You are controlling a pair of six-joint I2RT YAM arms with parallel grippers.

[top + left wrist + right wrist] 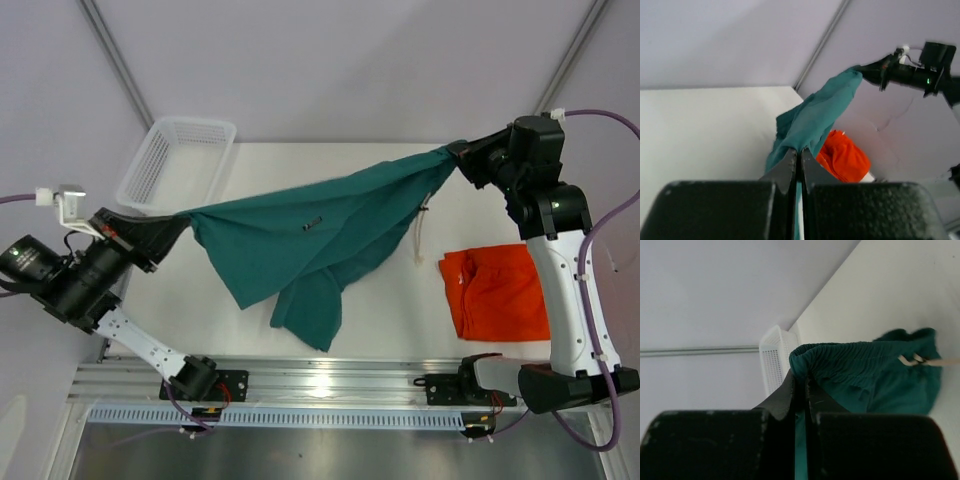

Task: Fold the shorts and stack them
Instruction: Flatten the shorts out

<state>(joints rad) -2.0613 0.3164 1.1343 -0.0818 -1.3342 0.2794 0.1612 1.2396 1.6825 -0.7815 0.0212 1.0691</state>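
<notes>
**Teal shorts held aloft, strung rightward from the basket**

Pinched in the left gripper [180, 222], jaws pressed together on a fabric edge: the teal shorts [300, 240], just beside the near right corner of the white mesh basket [180, 160]. Pinched again in the right gripper [458, 152], jaws closed on the gathered elastic waistband, well to the right of the basket and about level with its far wall.

Stretched between the two grips as one taut upper edge, raised above the table [390, 320] and running from the basket's corner out to the right. Slack below that edge, with two leg panels drooping toward the near side and the lowest hems well nearer than the basket. Touching the tabletop there or not: cannot tell.

Dangling under the right-hand grip: a white drawstring [420, 240].

Lying flat, far to the right of the basket and nearer than it: the orange shorts [500, 290], a roughly square heap, apart from the teal fabric by a bare strip of table. Crossed along the right edge by the right arm's white forearm.

Bare tabletop beyond the taut edge, to the right of the basket, as far as the back wall.
</notes>
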